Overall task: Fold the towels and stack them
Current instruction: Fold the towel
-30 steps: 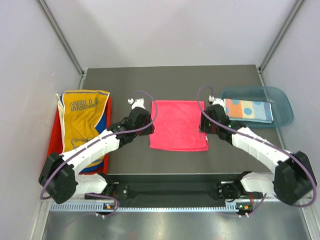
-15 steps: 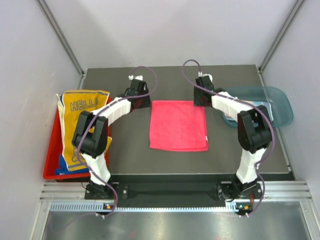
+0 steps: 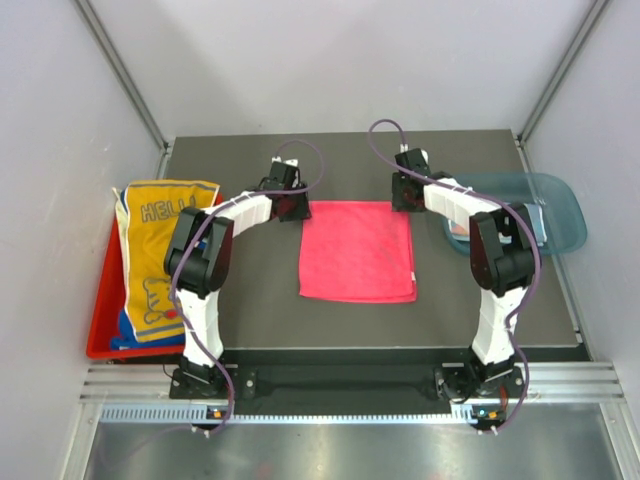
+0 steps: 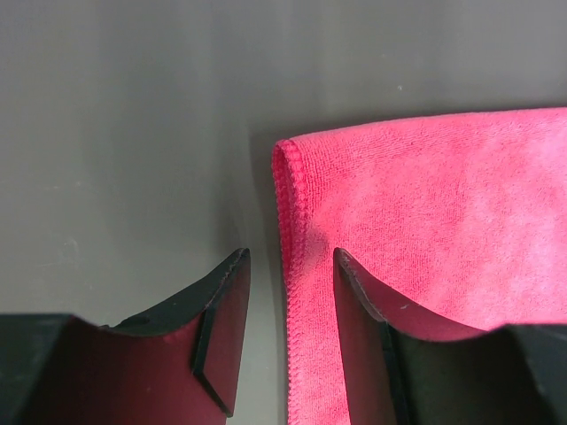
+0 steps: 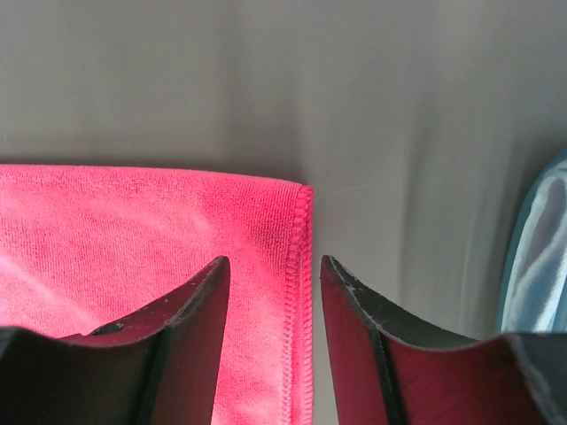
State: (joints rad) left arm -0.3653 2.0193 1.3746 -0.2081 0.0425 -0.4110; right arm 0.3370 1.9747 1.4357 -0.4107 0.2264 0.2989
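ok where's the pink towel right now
In the top view the pink towel lies flat at mid-table, between the red tray on the left and the teal bin on the right.

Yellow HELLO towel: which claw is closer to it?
Left. The left claw sits at the pink towel's far-left corner, just right of the yellow towel; the right claw sits at the far-right corner, next to the teal bin.

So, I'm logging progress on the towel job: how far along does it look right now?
Early. Done: nothing I can confirm; what is in the teal bin is mostly hidden behind the right arm. In hand: the pink towel lies folded in half once, the left gripper and right gripper open at its two far corners, not yet gripping. Left: finishing folding it, then the yellow towel in the red tray, and stacking.
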